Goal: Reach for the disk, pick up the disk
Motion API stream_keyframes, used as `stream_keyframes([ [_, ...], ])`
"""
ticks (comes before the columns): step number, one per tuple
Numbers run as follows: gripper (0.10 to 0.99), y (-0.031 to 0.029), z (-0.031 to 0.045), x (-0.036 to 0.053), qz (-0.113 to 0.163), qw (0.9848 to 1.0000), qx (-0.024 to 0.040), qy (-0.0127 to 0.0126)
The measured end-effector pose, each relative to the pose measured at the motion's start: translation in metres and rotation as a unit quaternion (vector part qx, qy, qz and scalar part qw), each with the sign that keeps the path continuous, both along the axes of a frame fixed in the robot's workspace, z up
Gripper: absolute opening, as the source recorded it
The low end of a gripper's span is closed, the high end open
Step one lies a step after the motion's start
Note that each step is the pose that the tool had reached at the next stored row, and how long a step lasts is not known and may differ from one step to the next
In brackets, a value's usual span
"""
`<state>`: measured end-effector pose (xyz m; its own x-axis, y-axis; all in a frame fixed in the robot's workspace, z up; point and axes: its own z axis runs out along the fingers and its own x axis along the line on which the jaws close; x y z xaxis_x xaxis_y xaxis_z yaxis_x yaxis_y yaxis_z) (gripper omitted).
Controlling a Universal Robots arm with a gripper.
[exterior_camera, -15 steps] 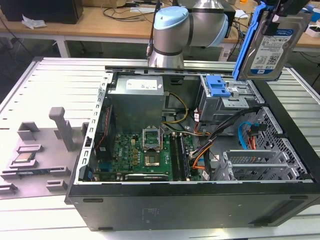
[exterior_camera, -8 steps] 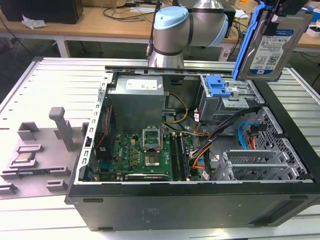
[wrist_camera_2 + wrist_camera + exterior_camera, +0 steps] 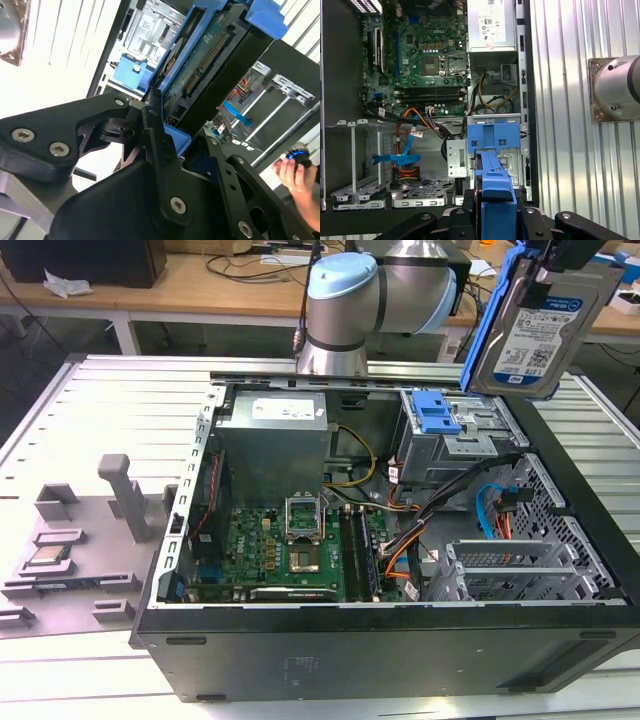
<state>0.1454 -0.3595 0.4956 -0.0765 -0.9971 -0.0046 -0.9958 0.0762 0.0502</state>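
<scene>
Disk (image 3: 535,335) hangs lifted in the air at the upper part of the exterior view's right, well above the open case (image 3: 400,640) and over the grey drive cage (image 3: 455,435), tilted with its white-and-blue label facing the camera; at its upper end a black gripper finger can be seen lying over the disk's face. In both wrist views the black gripper (image 3: 172,135) is closed on the disk: in the second wrist view its fingers (image 3: 155,130) press the blue rail at the disk's near end, and the green circuit board on the disk's underside runs away between the jaws. In the first wrist view the disk (image 3: 495,185) appears edge-on as a thin slab with a blue rail, rising from between the black linkages, its lower end hidden by them. The disk is flat, rectangular, silver metal with blue plastic rails along its long edges. Below it the cage carries a blue plastic latch (image 3: 435,412). Inside the case lie a green motherboard (image 3: 285,550), a boxy grey power supply (image 3: 275,435) and orange, yellow and blue cables. A grey holder (image 3: 75,540) with a small square chip (image 3: 48,558) sits on the ribbed white table (image 3: 110,400) at the exterior view's left. A person's hand (image 3: 295,172) shows partly at the edge of the second wrist view, on a small blue-ringed object too small to make out.
</scene>
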Motion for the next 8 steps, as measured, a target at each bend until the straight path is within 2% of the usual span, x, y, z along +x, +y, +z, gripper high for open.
stream_keyframes([
  [2, 0.369, 0.0, -0.0001, 0.0, -0.018, 0.9998, -0.0001, 0.0],
  [6, 0.369, -0.0001, -0.0001, 0.0, -0.019, 0.9998, 0.0, 0.0],
  [8, 0.369, -0.0025, -0.0001, -0.0001, -0.019, 0.9998, 0.0, 0.0],
])
